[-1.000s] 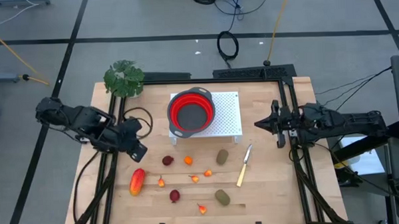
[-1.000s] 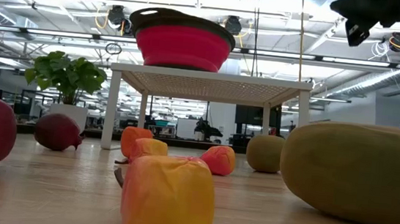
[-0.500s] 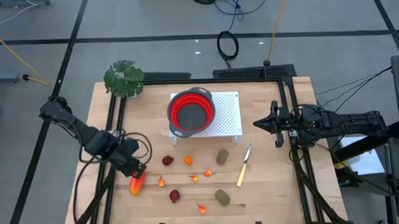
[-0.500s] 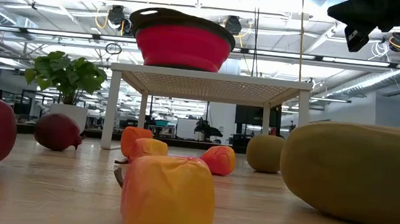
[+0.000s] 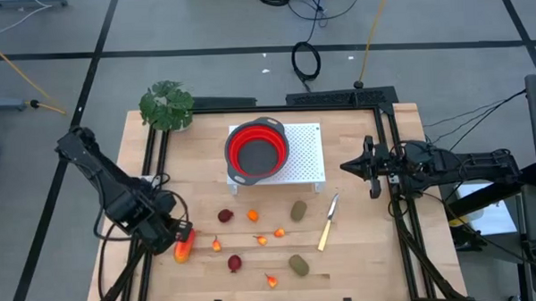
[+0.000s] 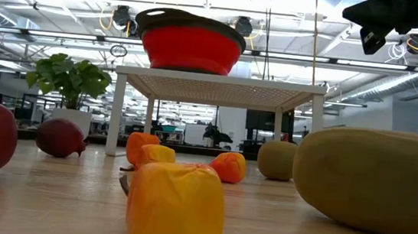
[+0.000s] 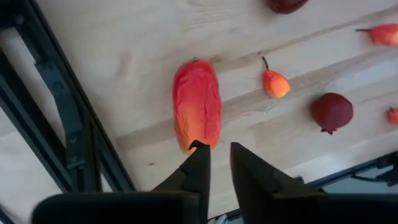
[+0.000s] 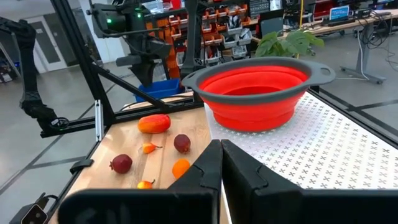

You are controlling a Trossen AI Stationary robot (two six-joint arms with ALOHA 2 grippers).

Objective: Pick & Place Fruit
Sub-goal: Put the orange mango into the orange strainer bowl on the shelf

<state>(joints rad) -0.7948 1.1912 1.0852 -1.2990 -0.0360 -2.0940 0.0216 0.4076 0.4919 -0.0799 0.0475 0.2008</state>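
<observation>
- My left gripper (image 7: 214,152) is hovering right over one end of the long red-orange fruit (image 7: 196,104), fingers (image 7: 198,163) cracked open just a bit, nothing in them.
- That fruit's lying flat on the table (image 5: 361,254), well off from the red bowl (image 5: 257,150), out by the table's edge.
- Small orange piece (image 7: 274,83) and a dark red round one (image 7: 331,111) sit beside it.
- My right gripper (image 8: 220,157) is shut and empty, parked near the bowl.

A red bowl (image 5: 256,151) with a grey rim sits on a white perforated stand (image 5: 306,156). Red-orange, dark red, olive-brown and orange fruit (image 5: 183,245) dot the pale wood tabletop (image 5: 360,237).
</observation>
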